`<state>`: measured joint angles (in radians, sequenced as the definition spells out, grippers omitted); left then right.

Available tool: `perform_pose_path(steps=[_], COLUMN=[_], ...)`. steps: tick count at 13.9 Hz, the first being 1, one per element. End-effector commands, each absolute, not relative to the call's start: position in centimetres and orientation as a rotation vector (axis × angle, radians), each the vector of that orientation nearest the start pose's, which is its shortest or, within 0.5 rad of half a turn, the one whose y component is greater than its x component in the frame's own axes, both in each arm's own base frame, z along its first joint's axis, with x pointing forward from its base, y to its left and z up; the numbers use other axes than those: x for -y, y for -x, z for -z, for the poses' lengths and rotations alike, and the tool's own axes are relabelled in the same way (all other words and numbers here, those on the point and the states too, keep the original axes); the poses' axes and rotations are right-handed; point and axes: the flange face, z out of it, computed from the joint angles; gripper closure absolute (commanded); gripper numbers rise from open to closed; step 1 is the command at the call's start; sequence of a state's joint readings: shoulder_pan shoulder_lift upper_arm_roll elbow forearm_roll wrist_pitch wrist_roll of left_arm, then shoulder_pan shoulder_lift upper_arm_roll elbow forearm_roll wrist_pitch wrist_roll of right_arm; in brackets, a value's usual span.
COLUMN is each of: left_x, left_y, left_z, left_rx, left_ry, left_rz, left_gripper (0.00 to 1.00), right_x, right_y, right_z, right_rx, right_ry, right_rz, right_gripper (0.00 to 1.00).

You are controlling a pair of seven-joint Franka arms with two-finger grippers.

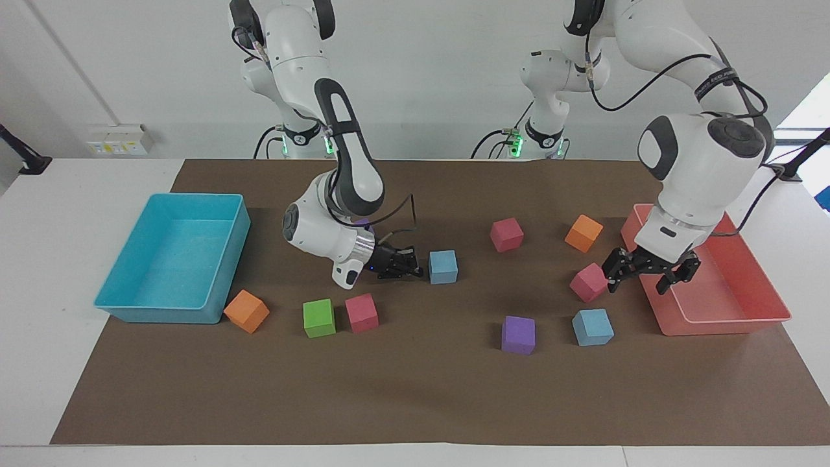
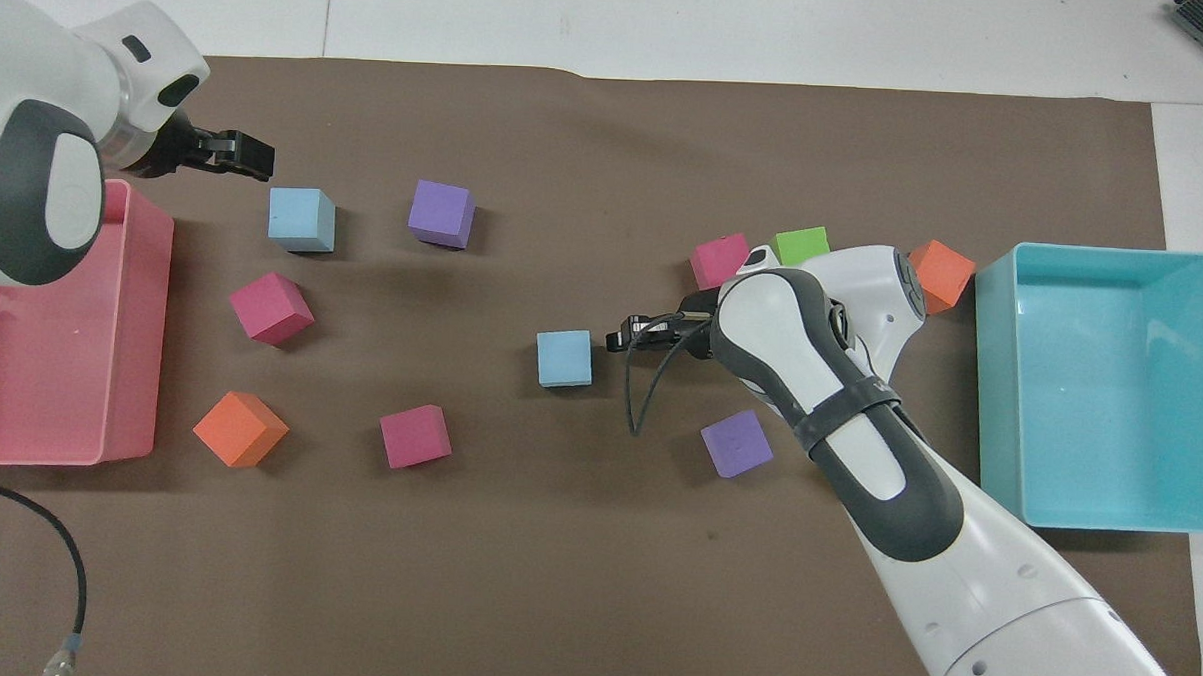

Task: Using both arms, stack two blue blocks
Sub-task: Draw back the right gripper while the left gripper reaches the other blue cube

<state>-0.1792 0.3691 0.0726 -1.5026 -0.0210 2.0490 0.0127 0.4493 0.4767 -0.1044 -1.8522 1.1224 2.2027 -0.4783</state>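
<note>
Facing view: my brown mat (image 1: pixel 415 402) covers most of the white table (image 1: pixel 58 214). A turquoise bin (image 1: pixel 174 266) sits at my right arm's end and a pink bin (image 1: pixel 707 272) at my left arm's end. My right arm (image 1: pixel 337 168) bends down low over the middle of the mat, and my left arm (image 1: pixel 700 162) comes down at the pink bin's edge.

My right gripper (image 1: pixel 415 264) slants down, just beside one blue block (image 1: pixel 443 266) on the side toward the turquoise bin, fingertips pressed together and holding nothing. My left gripper (image 1: pixel 650 277) hangs with fingers spread wide and empty, over the mat between a magenta cube (image 1: pixel 590 282) and the pink bin.

The second blue block (image 1: pixel 592 326) rests on the mat, farther from me than that magenta cube, beside a purple cube (image 1: pixel 519 335). The two blue blocks lie well apart, neither stacked.
</note>
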Motion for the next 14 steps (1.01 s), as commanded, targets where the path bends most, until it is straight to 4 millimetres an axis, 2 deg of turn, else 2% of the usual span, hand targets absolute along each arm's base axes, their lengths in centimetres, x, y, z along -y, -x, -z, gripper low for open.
perform_pose_path(steps=[1, 4, 11, 12, 14], left_x=[8.5, 9.1, 9.1, 9.9, 10.1], left_y=[-67.8, -67.4, -67.7, -67.7, -67.7], left_z=[-44.0, -40.6, -36.8, -36.0, -34.5], left_rx=[-0.16, -0.161, -0.162, -0.177, -0.176], left_ry=[3.12, 3.119, 3.113, 3.113, 3.111], left_rz=[0.315, 0.337, 0.371, 0.36, 0.369], left_gripper=[0.0, 0.0, 0.0, 0.0, 0.0], right_x=[-24.4, -24.2, -24.3, -24.2, -24.4], right_y=[-58.4, -58.0, -58.1, -58.1, -58.0], right_z=[-26.5, -26.2, -26.2, -26.2, -26.3], right_rx=[0.025, 0.008, -0.026, -0.026, -0.025], right_ry=[2.313, 2.315, 2.315, 2.315, 2.316], right_rz=[-0.049, -0.063, -0.069, -0.067, -0.068], right_gripper=[1.0, 1.0, 1.0, 1.0, 1.0])
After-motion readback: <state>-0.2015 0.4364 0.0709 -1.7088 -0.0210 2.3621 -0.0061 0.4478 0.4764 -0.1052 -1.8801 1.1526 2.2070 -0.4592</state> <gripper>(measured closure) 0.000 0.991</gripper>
